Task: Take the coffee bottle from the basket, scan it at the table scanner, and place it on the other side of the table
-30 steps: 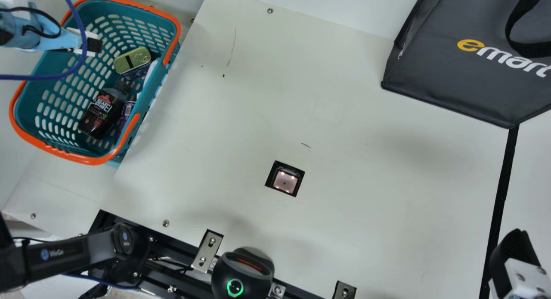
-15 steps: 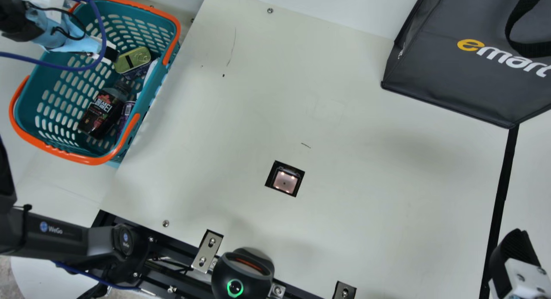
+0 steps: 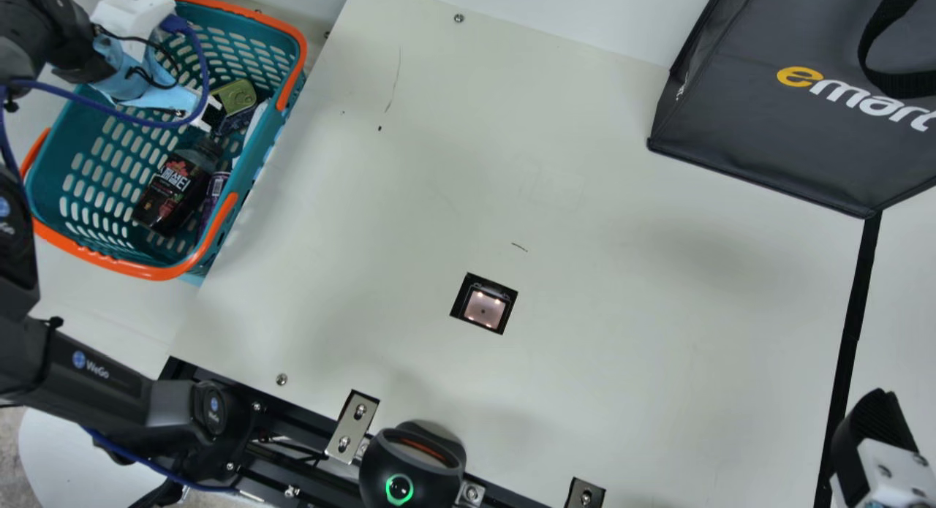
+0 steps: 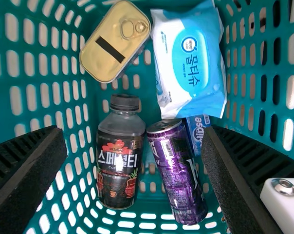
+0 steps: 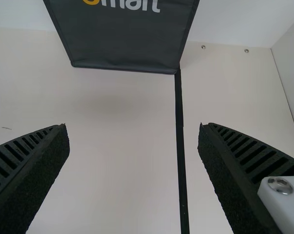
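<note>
In the main view my left gripper (image 3: 212,115) is over the teal basket (image 3: 55,168), close to the neck of the dark coffee bottle (image 3: 172,190), which lies inside. The left wrist view has the left gripper (image 4: 136,161) open, the coffee bottle (image 4: 119,163) and a purple can in line with the gap between its fingers, neither one held. My right gripper (image 3: 874,420) stands at the main view's lower right; in the right wrist view that gripper (image 5: 133,168) is open above bare table. The table scanner (image 3: 484,307) is set into the tabletop, its lights on.
Around the bottle in the basket are a purple can (image 4: 178,170), a gold tin (image 4: 115,41), a wipes pack (image 4: 190,61) and a blue box (image 4: 198,127). A dark bag (image 3: 790,99) stands at the back right. Black tape (image 3: 852,332) crosses the table's right part.
My left arm has come further in over the basket, its gripper shifting right and toward the near side, now partly covering the gold tin. The right gripper has kept still.
</note>
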